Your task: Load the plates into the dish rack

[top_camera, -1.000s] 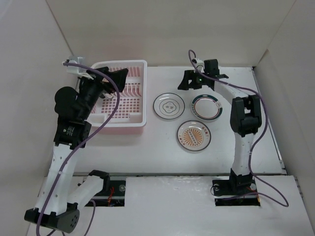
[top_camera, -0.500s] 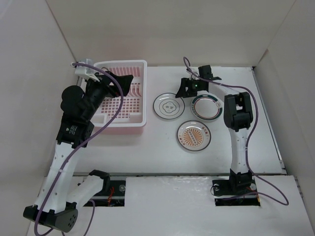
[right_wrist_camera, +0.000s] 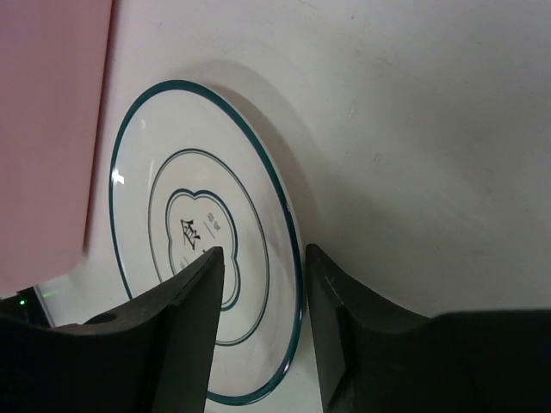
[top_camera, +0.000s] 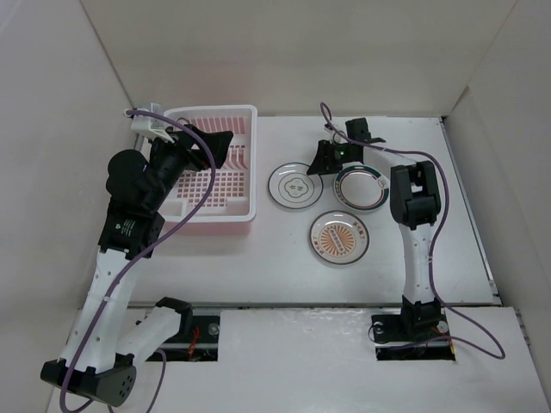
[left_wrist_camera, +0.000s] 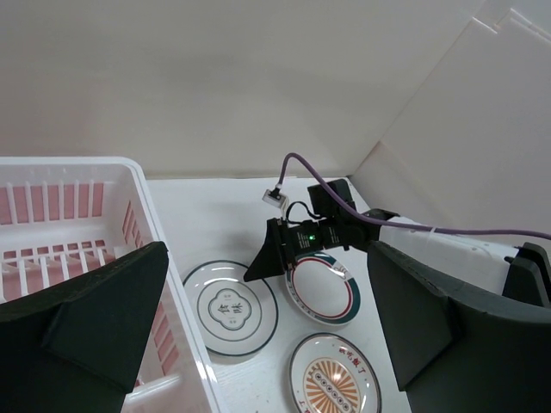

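At the far left of the tabletop (top_camera: 275, 271) sits the pink dish rack (top_camera: 212, 110), and the left hand (top_camera: 215, 142) hangs over its far right part, fingers spread wide and holding nothing. To its right three plates lie flat: the dark-marked white plate (top_camera: 295, 186), the green-rimmed plate (top_camera: 362, 188) and, nearer, the orange sunburst plate (top_camera: 340, 237). The right hand (right_wrist_camera: 263, 258) is low at the dark-marked white plate's far right rim, its fingers narrowly apart with that rim between them.
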Action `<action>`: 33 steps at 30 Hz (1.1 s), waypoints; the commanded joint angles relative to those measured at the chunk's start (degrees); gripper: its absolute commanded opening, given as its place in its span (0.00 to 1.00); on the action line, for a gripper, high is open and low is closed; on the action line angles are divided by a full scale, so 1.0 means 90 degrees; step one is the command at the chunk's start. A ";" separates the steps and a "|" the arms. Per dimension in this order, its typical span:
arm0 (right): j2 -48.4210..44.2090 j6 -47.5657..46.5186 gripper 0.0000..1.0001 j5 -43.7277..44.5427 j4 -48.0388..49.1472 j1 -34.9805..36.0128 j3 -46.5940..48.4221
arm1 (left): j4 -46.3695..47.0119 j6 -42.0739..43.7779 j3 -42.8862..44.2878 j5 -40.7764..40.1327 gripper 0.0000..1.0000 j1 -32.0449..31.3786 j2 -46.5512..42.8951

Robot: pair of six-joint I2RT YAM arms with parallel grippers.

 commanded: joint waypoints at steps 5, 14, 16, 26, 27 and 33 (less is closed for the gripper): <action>0.0366 -0.0070 0.42 0.0301 -0.0670 0.0064 0.0016 | 0.0228 -0.0036 0.0043 0.0046 1.00 -0.0018 -0.0135; 0.0366 -0.0128 0.09 0.0370 -0.0993 -0.0062 -0.0061 | 0.0052 0.0022 0.0102 -0.0071 1.00 -0.0018 -0.0193; 0.0308 -0.0128 0.00 0.0370 -0.0925 -0.0063 -0.0062 | 0.0052 0.0022 0.0102 -0.0130 1.00 -0.0018 -0.0193; -0.0667 0.1716 0.00 -0.0910 0.1526 -0.0345 -0.0931 | 0.0052 -0.0036 0.0043 -0.0130 1.00 -0.0018 0.0129; -0.0775 0.1717 0.00 -0.0832 0.1527 -0.0346 -0.0776 | 0.0052 -0.0036 0.0043 -0.0188 1.00 -0.0018 0.0187; -0.1800 0.1844 0.00 -0.0656 0.1527 -0.0472 -0.0638 | 0.0529 -0.0115 -0.0298 -0.0111 1.00 -0.0018 0.0246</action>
